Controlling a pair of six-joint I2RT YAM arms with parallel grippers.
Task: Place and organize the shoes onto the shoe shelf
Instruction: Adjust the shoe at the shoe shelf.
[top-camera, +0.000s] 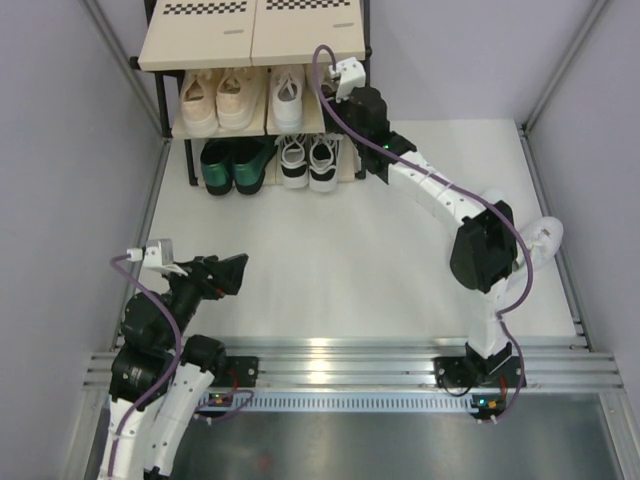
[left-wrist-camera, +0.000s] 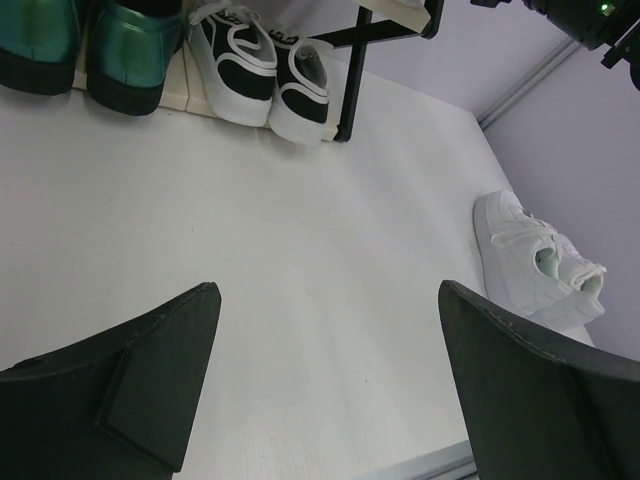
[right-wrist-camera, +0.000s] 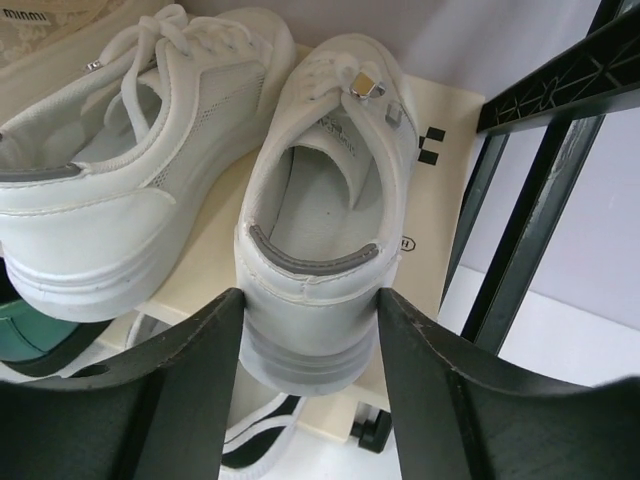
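right gripper (right-wrist-camera: 310, 300): jaws pinching the heel of a white laced sneaker with grey heel band (right-wrist-camera: 330, 200), which stands on the middle board of the black-framed beige wooden shoe shelf (top-camera: 205, 40) beside its mate (right-wrist-camera: 120, 180) | left gripper (left-wrist-camera: 328, 300): jaws spread wide, empty, above white table (left-wrist-camera: 300, 200) | white strapped sneaker (left-wrist-camera: 535, 260): on table, right of shelf

The shoe shelf (top-camera: 250, 40), black-framed with beige boards, carries beige sneakers (top-camera: 218, 98) and larger white sneakers (right-wrist-camera: 300, 200) on its middle tier, heels outward. Dark green shoes (top-camera: 232, 165) and black-and-white sneakers (top-camera: 308, 160) stand on the tier below. Small white sneakers (left-wrist-camera: 535, 260) lie on the desk (top-camera: 330, 260), well right of the shelf.
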